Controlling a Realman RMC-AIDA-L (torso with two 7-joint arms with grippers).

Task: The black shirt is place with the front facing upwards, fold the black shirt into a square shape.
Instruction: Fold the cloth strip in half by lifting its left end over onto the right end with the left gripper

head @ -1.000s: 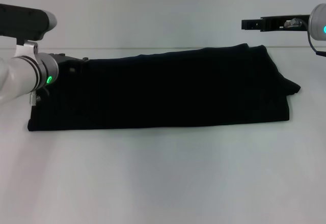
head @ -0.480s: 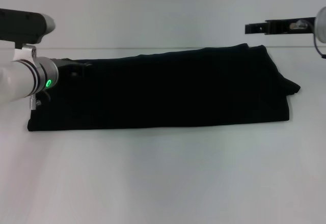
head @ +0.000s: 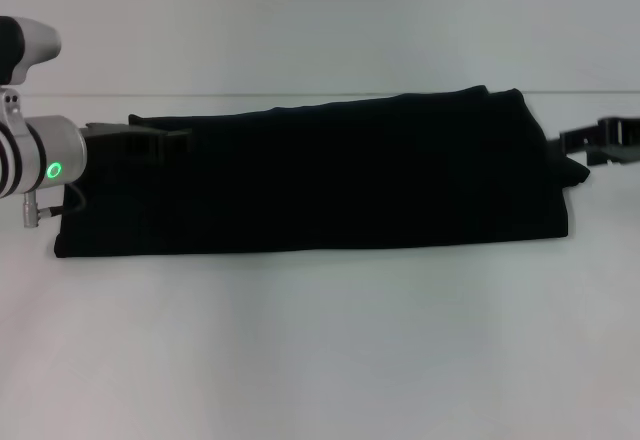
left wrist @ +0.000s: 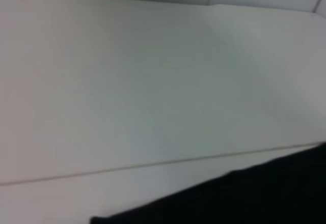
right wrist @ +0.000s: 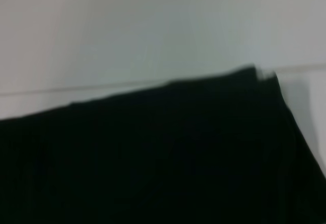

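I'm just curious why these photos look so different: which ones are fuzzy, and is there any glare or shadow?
Head view: fairly crisp, even light, no glare; the black shirt is so dark that its folds vanish, with a thin shadow along its near edge. Left wrist view: soft, mostly pale table. Right wrist view: blurred, the shirt's edge smeared.
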